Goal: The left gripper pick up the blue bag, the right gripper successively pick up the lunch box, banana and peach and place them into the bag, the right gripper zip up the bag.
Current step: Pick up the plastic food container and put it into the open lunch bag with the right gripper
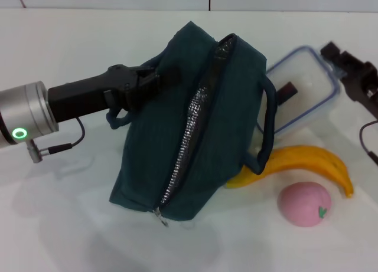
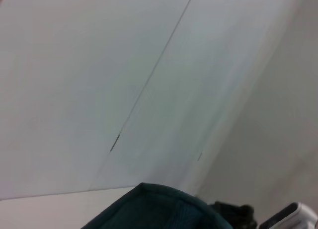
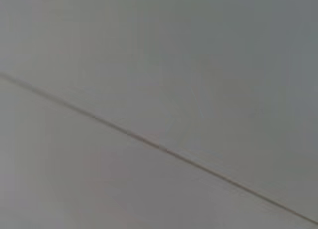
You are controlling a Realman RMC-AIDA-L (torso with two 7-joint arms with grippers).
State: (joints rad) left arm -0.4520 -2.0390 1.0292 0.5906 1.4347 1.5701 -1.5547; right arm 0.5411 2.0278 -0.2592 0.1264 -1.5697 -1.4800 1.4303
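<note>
White desk (image 1: 59,225) fills the head view, with a pale wall seam running along its far edge. On it stands the blue bag (image 1: 177,160), tilted so its top leans away toward the far right, the zipper (image 1: 189,130) open along its length and a strip of silver lining showing through the gap. The metal zipper pull (image 1: 160,218) hangs at the near end. The left claw (image 1: 156,80) reaches in from the left on its silver wrist with a green light, clenched on the bag's left side at the upper edge, where one rope handle (image 1: 115,120) loops below it. The other handle (image 1: 269,127) arcs over the bag's right side.

Behind the bag on the right lies the lunch box (image 1: 310,86), clear with a blue rim, partly hidden by the bag. The banana (image 1: 313,160) lies in front of the lunch box, one end tucked under the bag's right edge. The peach (image 1: 304,203) sits just in front of the banana, near it.

The right claw (image 1: 339,56) hovers at the far right edge, just beside the lunch box's far corner; whether it is spread or closed cannot be told.

In the left wrist view, a corner of the blue bag (image 2: 159,209) shows against the wall.
</note>
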